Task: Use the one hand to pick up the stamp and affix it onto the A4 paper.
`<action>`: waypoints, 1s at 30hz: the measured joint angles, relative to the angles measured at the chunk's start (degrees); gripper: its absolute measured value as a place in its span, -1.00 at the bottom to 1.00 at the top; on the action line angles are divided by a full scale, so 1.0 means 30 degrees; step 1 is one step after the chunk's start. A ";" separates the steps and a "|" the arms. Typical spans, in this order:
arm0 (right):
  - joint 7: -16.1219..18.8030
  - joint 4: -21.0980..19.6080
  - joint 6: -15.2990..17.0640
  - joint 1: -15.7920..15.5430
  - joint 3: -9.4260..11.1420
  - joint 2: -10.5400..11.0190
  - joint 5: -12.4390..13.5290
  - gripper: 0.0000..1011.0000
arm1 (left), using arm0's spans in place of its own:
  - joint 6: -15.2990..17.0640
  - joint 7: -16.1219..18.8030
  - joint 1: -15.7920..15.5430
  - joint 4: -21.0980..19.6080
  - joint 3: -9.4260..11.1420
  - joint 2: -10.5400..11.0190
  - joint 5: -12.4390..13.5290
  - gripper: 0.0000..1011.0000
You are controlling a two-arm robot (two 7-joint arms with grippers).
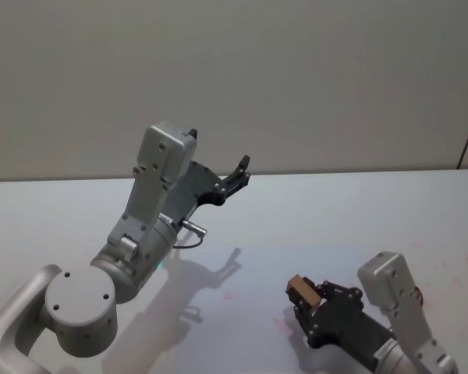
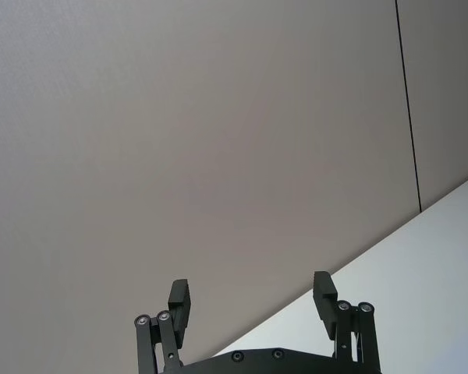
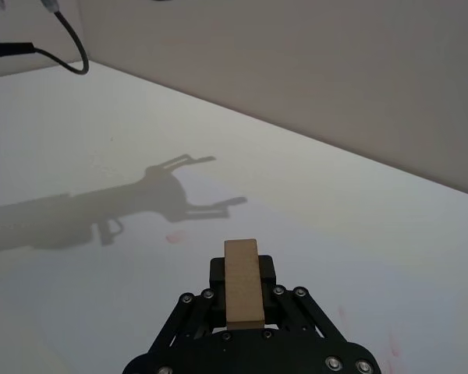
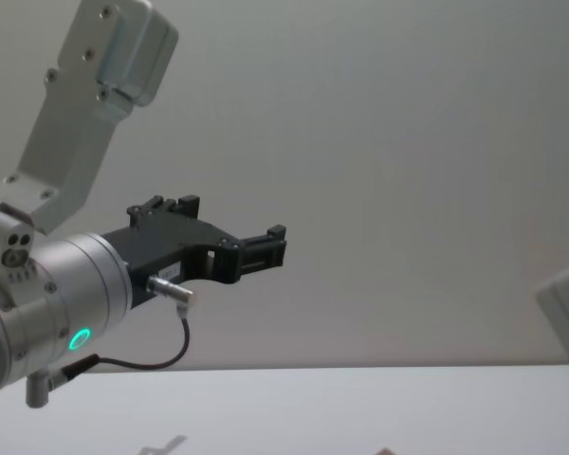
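Tan wood stamp (image 3: 243, 284) sits clamped in my right gripper (image 1: 310, 300) over the white table (image 1: 335, 218). I'd lower it straight, face flat, and press evenly. My left gripper (image 1: 239, 171) hangs raised, jaws apart.

Left arm (image 1: 152, 202): silver-grey, boxy forearm link, round joint cap (image 1: 79, 300) with small screw holes. Green ring light (image 4: 79, 338) on cylindrical wrist housing (image 4: 66, 280). Silver plug (image 4: 168, 287), thin black cable (image 4: 161, 360) looping below. Right arm (image 1: 398, 300): same grey. Left gripper (image 2: 251, 290), right gripper (image 3: 243, 271): matte black, angular linkages, silver screw heads (image 3: 299, 292).
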 joint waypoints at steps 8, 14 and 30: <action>0.0057 0.0354 0.0109 -0.0198 -0.0119 0.0069 -0.0292 -0.56 | 0.0001 0.0000 0.0000 -0.0001 0.0001 0.0000 0.0000 0.98; 0.0097 0.0598 0.0132 -0.0318 -0.0143 0.0178 -0.0421 -0.56 | 0.0001 0.0000 0.0000 0.0000 0.0001 -0.0001 0.0000 0.98; 0.0214 0.1009 0.0065 -0.0388 -0.0173 0.0290 -0.0613 -0.56 | 0.0000 0.0000 0.0000 0.0000 0.0001 0.0000 -0.0001 0.98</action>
